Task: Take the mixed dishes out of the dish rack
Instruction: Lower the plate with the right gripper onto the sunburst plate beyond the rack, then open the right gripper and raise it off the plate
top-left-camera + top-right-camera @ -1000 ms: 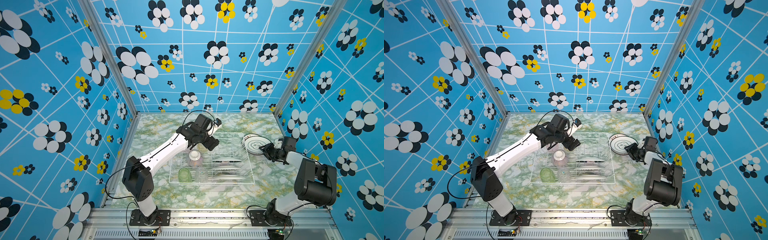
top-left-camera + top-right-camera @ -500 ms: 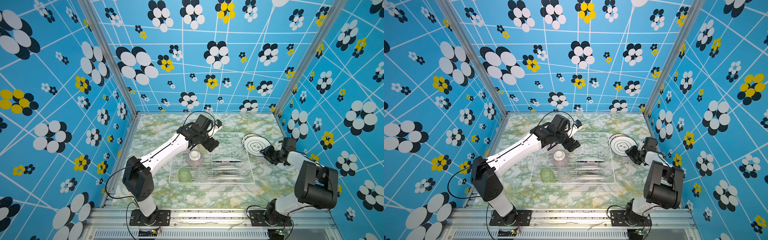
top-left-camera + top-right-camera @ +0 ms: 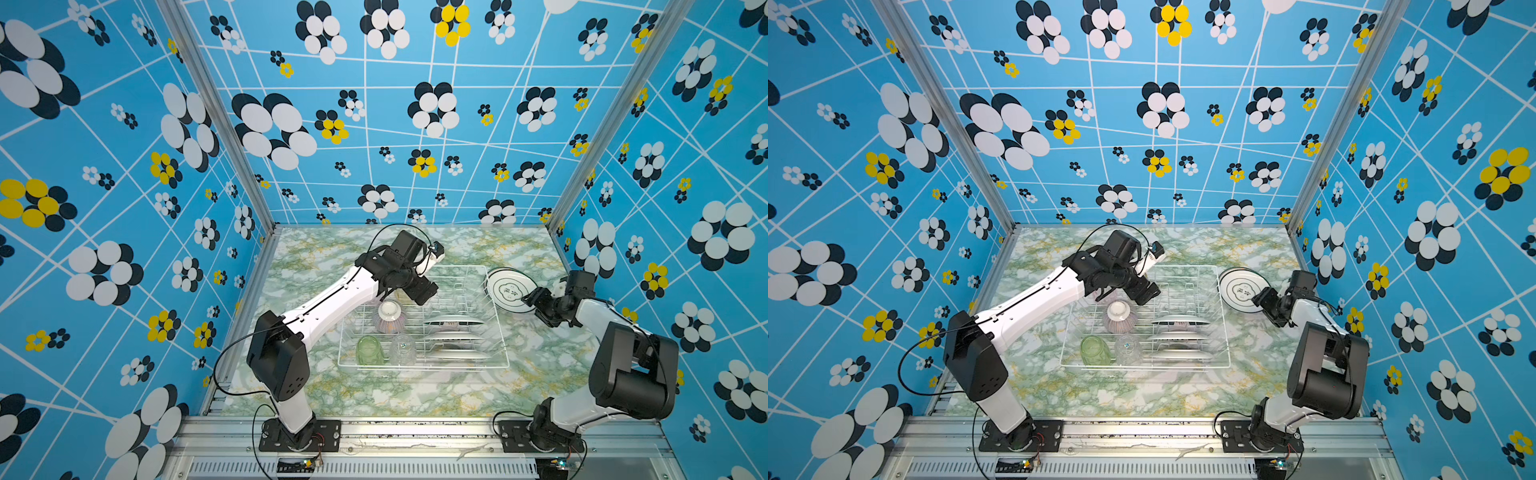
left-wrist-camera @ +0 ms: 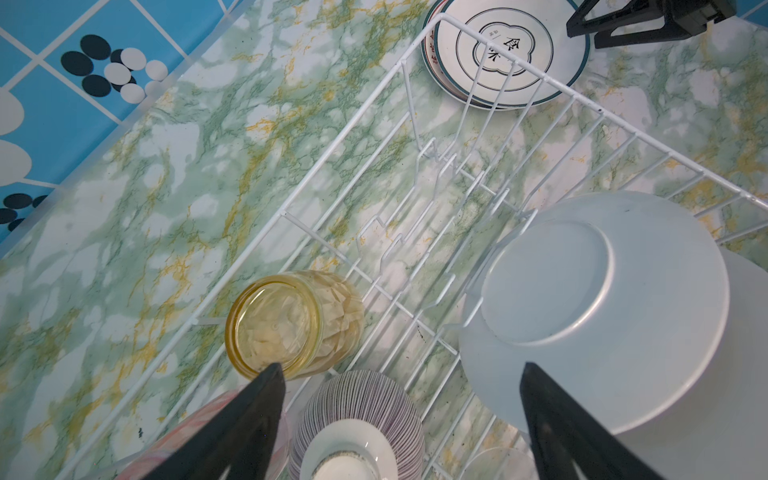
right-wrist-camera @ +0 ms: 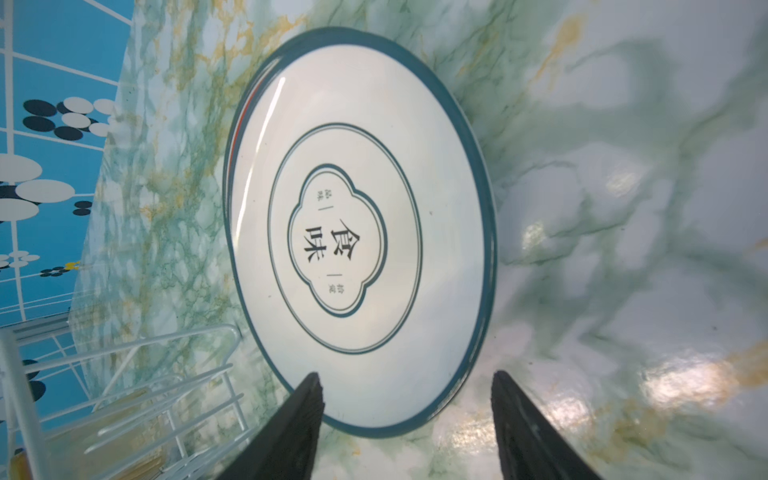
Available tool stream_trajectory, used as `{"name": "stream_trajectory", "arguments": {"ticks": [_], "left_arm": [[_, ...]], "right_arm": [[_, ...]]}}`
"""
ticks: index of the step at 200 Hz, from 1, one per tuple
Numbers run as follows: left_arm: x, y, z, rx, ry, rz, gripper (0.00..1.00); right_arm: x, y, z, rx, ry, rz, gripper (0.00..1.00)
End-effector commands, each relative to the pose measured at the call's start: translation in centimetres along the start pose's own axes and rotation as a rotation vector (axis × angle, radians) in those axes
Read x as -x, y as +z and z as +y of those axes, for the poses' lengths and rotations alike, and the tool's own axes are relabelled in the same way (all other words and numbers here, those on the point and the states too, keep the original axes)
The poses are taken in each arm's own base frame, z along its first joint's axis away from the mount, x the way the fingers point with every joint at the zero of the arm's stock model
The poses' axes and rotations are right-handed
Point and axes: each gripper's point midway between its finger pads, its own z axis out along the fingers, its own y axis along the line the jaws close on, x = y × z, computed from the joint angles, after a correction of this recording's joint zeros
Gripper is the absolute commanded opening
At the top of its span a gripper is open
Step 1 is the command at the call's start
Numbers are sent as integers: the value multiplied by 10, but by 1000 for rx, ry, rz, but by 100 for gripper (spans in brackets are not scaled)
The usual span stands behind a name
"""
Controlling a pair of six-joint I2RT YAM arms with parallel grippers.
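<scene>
Right gripper (image 5: 406,376) has released the plate (image 5: 361,232)

Marbled green-and-white tabletop (image 3: 395,395) with yellow veins, enclosed on three sides by blue walls (image 3: 415,166) printed with white lines and black, white and yellow flower clusters, joined by bare metal corner posts (image 3: 217,112), with a metal rail (image 3: 415,430) along the near edge.
</scene>
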Motion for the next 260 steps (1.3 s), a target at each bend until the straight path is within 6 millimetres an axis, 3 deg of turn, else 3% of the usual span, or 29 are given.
{"name": "stream_trajectory", "arguments": {"ticks": [1,48,132,201,231,260], "left_arm": [[-6,5,-6,-13,27,31,90],[-8,7,-6,-4,34,40,90],[-14,13,-4,5,39,70,90],[-18,16,-4,-2,50,86,90],[-14,14,-10,-29,51,77,90],[-8,5,-22,-62,81,65,89]], "right_arm": [[4,0,-12,-79,-12,18,69],[9,11,-21,-150,-42,55,72],[18,30,-1,-215,-143,86,75],[16,38,3,-230,-159,107,76],[14,36,2,-233,-163,111,77],[19,14,5,-218,-172,58,77]]}}
